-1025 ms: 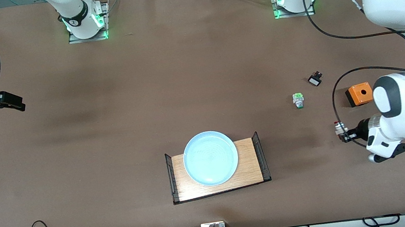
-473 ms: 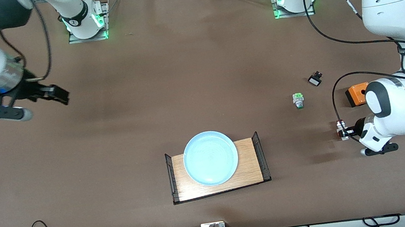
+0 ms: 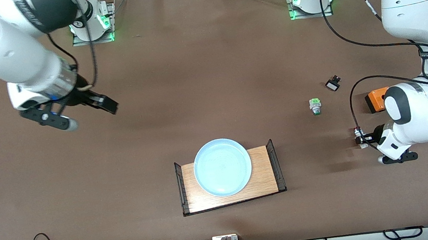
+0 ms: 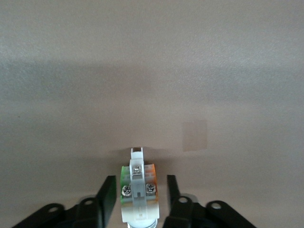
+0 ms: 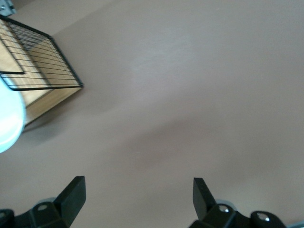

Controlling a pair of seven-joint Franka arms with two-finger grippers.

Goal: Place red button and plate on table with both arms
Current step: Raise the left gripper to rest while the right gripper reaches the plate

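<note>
Where the matte brown table (image 3: pixel 208 79) runs edge to edge, cables and electronics trail along its edge nearest the front camera. Landmark: a light-wood tray (image 3: pixel 266 175) with black mesh ends.

- Plate (image 3: pixel 222 167): round, pale blue, shallow, raised rim; on the tray.
- Red button (image 4: pixel 137 194): blocky white body with screws and orange part; toward the left arm's end of the table from the tray, lying between the left gripper's (image 3: pixel 361 140) fingers (image 4: pixel 107 197), which stand slightly apart from its sides, no longer clamped.
- Green-capped switch (image 3: pixel 315 106), small black-and-white switch (image 3: pixel 333 84), orange box (image 3: pixel 376 99): farther from the front camera than the tray, toward the left arm's end.
- Right gripper (image 3: pixel 109 105): jaws spread wide, empty, over bare table toward the right arm's end from the tray.
</note>
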